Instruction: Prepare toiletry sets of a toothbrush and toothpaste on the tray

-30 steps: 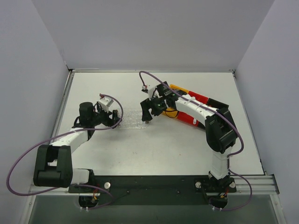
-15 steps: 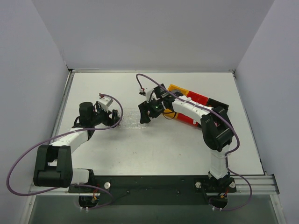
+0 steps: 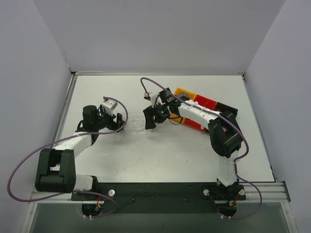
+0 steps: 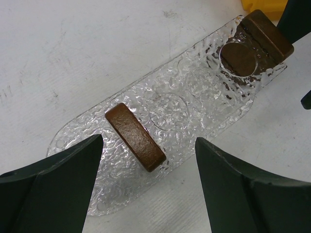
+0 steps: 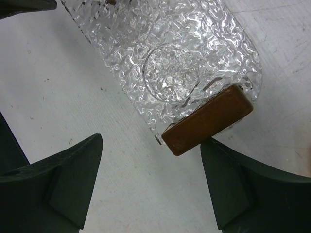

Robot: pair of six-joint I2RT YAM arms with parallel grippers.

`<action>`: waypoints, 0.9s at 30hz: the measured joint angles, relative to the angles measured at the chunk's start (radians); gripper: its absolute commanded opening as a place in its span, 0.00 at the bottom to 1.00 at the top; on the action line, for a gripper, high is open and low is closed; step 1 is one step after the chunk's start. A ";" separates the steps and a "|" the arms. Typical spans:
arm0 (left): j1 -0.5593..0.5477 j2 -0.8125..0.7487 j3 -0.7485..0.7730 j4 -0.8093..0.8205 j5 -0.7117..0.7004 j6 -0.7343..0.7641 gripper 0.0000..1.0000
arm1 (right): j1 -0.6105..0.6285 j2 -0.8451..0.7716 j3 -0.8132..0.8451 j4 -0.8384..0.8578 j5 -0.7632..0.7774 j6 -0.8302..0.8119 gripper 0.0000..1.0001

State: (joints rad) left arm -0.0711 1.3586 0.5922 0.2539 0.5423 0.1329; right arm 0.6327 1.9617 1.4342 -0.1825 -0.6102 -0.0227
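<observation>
The left gripper (image 4: 149,145) gapes wide and empty over one brown end block (image 4: 135,137) of the clear tray (image 3: 135,124), which lies flat on the table (image 3: 170,155) between the arms. The right gripper (image 5: 151,145), equally open and empty, hovers at the other end block (image 5: 208,125).

Orange bin (image 3: 185,91) and red bin (image 3: 206,102) side by side on the white table (image 3: 160,155), right of centre.

The tray (image 4: 194,97) is clear with a pebbled texture and brown end blocks (image 4: 135,137); the fingers (image 4: 48,194) are dark green.
</observation>
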 measured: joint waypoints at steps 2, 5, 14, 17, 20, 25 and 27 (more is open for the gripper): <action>0.000 0.003 0.000 0.001 0.001 0.000 0.87 | 0.005 0.000 0.000 0.000 0.000 0.000 0.76; 0.000 0.014 0.003 0.004 0.002 0.001 0.87 | 0.015 0.000 0.000 0.000 0.000 0.000 0.76; -0.007 0.029 0.005 0.004 0.009 0.002 0.87 | 0.023 0.000 0.000 0.000 0.001 -0.004 0.76; -0.011 0.030 0.005 0.005 0.009 0.003 0.87 | 0.023 0.000 0.000 0.000 0.003 -0.005 0.76; -0.012 0.029 0.005 0.005 0.009 0.006 0.87 | 0.023 0.000 -0.001 0.000 0.004 -0.007 0.76; -0.017 0.030 0.005 0.005 0.011 0.006 0.87 | 0.023 0.000 -0.006 -0.001 0.009 -0.008 0.76; -0.019 0.030 0.005 0.005 0.011 0.008 0.87 | 0.023 0.000 -0.008 -0.001 0.012 -0.008 0.76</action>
State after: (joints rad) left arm -0.0906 1.3888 0.5976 0.2584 0.5537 0.1410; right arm 0.6559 1.9614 1.4261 -0.1833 -0.5983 -0.0303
